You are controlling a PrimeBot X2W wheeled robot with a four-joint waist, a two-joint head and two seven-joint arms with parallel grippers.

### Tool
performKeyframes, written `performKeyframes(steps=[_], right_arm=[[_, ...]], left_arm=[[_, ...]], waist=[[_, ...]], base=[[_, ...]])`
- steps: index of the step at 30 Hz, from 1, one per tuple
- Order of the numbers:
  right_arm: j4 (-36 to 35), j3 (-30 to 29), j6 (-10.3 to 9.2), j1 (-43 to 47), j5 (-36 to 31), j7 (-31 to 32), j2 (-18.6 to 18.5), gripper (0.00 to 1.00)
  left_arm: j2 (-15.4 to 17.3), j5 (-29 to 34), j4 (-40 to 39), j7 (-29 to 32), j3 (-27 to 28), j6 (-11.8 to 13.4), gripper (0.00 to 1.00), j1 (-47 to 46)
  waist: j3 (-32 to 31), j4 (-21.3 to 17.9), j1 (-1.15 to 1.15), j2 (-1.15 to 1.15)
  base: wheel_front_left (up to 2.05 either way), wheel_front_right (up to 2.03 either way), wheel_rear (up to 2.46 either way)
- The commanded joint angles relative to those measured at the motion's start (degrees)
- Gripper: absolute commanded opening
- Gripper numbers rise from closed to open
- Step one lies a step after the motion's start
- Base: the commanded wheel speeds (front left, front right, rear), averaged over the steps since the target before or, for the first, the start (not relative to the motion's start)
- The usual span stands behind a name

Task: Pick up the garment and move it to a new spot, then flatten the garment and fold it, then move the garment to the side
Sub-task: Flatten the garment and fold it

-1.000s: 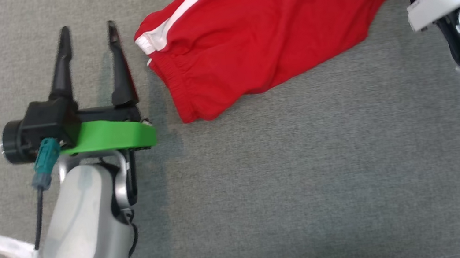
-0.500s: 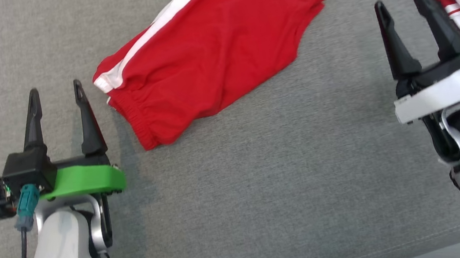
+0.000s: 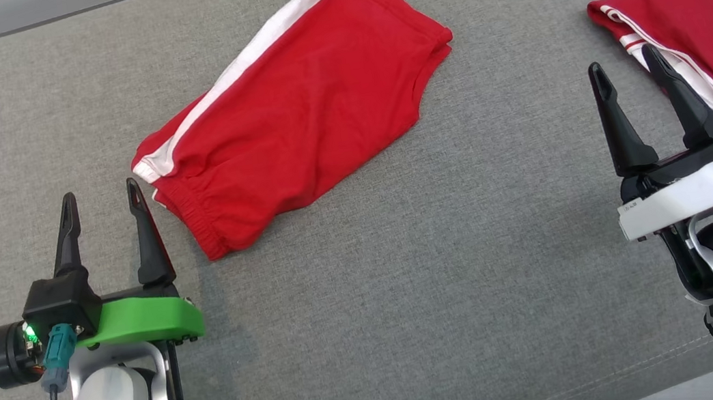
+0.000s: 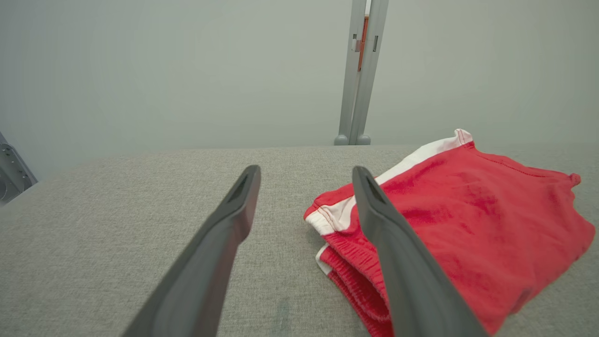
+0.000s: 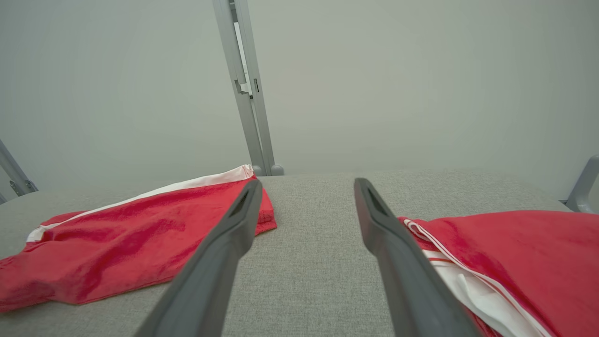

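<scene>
Looks down on a grey fabric worktop [image 3: 409,289]. Shows a pair of red shorts [image 3: 297,118] with a white side stripe [image 3: 253,41], lying flat near the middle and slanting from lower left to upper right. Appears doubled over, leg on leg, with the elastic waistband [image 3: 193,214] toward the lower left. Shows a second red garment [image 3: 703,10] with white trim at the far right edge, well apart from the shorts and seemingly folded too.

Shows the left end effector [image 3: 100,190] at lower left, fingers spread wide and empty, hovering just beside the waistband corner without touching it. From the left wrist, places that corner right behind the inner finger. Shows the right end effector [image 3: 622,58] at the right, likewise spread and holding nothing, with the outer finger overlapping the edge of the second garment; cannot tell about contact there. From the right wrist, frames bare worktop between the fingers, with the shorts off to one side and the second garment to the other.

Reads as a pause between steps: shorts seemingly folded and lying free, with the move to the side likely next, though this is a judgement only. Calls for closing on the waistband end with the left end effector and on the hem end [image 3: 432,45] with the right. Calls for pinching all layers together, then lifting or sliding evenly to keep the fold intact.
</scene>
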Motion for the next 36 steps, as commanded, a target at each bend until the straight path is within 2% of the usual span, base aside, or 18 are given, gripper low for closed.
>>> performKeyframes(steps=[1,13,23,30,36], right_arm=[[-0.2,-0.1,-0.09,0.8,-0.3,-0.1,-0.2,1.0],[0.4,-0.9,-0.09,-0.8,-0.1,0.4,-0.8,1.0],[5.4,1.4,-0.09,-9.6,1.2,1.8,-2.9,1.0],[15.2,6.5,-0.1,-18.6,2.6,3.3,-3.4,1.0],[26.6,10.0,-0.1,-24.9,4.7,4.8,-2.9,1.0]], left_arm=[[0.1,-0.1,0.0,0.0,0.2,0.3,1.0,0.9],[0.1,0.9,-1.6,0.0,0.3,0.8,1.0,-0.8],[-1.7,2.7,-6.1,0.0,-1.2,0.6,1.0,-5.1],[-3.6,3.5,-7.1,0.0,-2.4,-0.1,1.0,-7.6],[-4.5,3.9,-6.9,0.0,-2.4,-0.6,1.0,-7.7]], waist=[[-0.3,0.1,0.0,0.0],[1.3,1.6,0.0,0.0],[9.3,7.6,0.0,0.0],[12.8,11.9,0.0,0.0],[12.6,13.0,0.0,0.0]], base=[[0.0,0.0,0.0],[0.0,0.0,0.0],[0.0,0.0,0.0],[0.0,0.0,0.0],[0.0,0.0,0.0]])
